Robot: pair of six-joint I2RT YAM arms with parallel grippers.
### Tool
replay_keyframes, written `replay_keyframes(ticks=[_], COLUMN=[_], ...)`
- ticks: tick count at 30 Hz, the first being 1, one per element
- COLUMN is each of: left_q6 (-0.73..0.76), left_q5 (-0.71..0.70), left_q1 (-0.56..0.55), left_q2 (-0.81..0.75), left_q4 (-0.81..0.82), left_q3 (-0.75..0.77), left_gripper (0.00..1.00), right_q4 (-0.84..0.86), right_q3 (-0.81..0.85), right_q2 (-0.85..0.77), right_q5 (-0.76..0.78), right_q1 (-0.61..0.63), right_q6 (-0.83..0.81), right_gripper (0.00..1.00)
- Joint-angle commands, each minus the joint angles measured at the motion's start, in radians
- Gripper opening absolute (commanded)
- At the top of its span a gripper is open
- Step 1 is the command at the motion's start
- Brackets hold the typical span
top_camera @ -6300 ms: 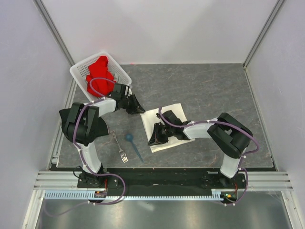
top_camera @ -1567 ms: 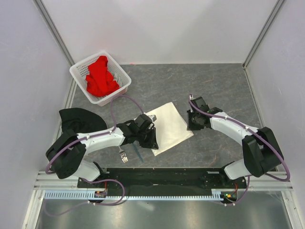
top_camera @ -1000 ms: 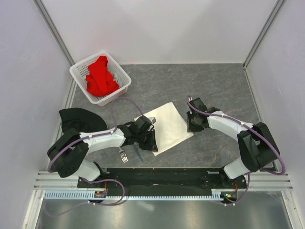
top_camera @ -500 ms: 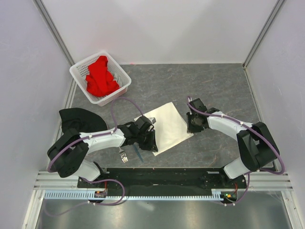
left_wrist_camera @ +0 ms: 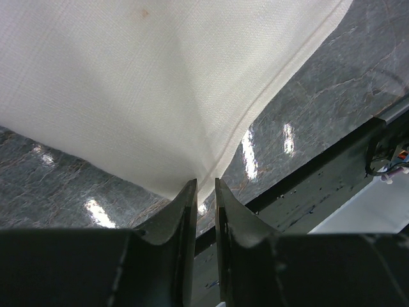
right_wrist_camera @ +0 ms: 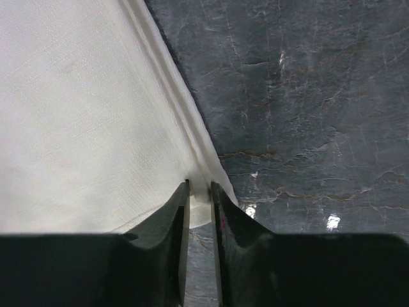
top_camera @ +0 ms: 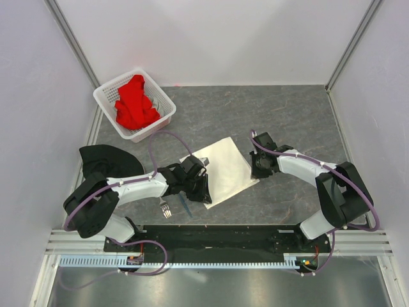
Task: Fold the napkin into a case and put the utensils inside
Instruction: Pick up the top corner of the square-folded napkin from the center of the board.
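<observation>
No readable txt, labels, brand names, nos. or signs anywhere in the 3 views, tbh. Nothing legible near either pincer, nothing further out either.

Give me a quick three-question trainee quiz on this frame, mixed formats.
1. True or false: the red cloth lies inside the white basket.
2. Pick one: the left tool pinches A) the red cloth, B) a corner of the napkin, C) the basket's rim.
3. Short answer: which two utensils lie on the table by the left arm, off the napkin?

Key
1. True.
2. B.
3. The fork and the blue spoon.
</observation>
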Motion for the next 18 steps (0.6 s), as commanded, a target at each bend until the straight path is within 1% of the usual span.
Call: replay_keyframes(ticks=[1, 3, 4, 6, 7, 9, 13, 18], left_q6=[-0.028, -0.028, -0.028, -0.028, -0.028, -0.028, -0.033, -0.044], left_q5=[0.016, 0.016, 0.016, 0.016, 0.013, 0.013, -0.004, -0.079], left_q1=[0.004, 0.004, 0.006, 0.004, 0.006, 0.004, 0.006, 0.012], left_q2=[-0.004, -0.004, -0.006, -0.007, -0.01, -0.017, -0.049, -0.13], left_q4=[0.035, 0.035, 0.035, 0.035, 0.032, 0.029, 0.013, -0.001], left_q3=[0.002, 0.003, 0.005, 0.005, 0.006, 0.009, 0.012, -0.012], left_gripper=[0.24, 0.24, 0.24, 0.24, 0.24, 0.24, 0.24, 0.25], right_q4=[0.014, 0.014, 0.01, -0.009, -0.019, -0.047, -0.096, -0.119], right_q3=[-0.015, -0.007, -0.003, 0.019, 0.029, 0.054, 0.097, 0.131], right_q2=[0.03, 0.022, 0.016, 0.008, -0.004, -0.022, -0.067, -0.082], right_q5=[0.003, 0.011, 0.011, 0.016, 0.016, 0.025, 0.0, -0.044], right_q1=[0.001, 0.001, 0.002, 0.002, 0.004, 0.004, 0.005, 0.028], right_q6=[-0.009, -0.007, -0.009, -0.009, -0.01, -0.013, -0.025, -0.033], right_gripper=[0.21, 0.17, 0.12, 0.08, 0.04, 0.0, 0.0, 0.0])
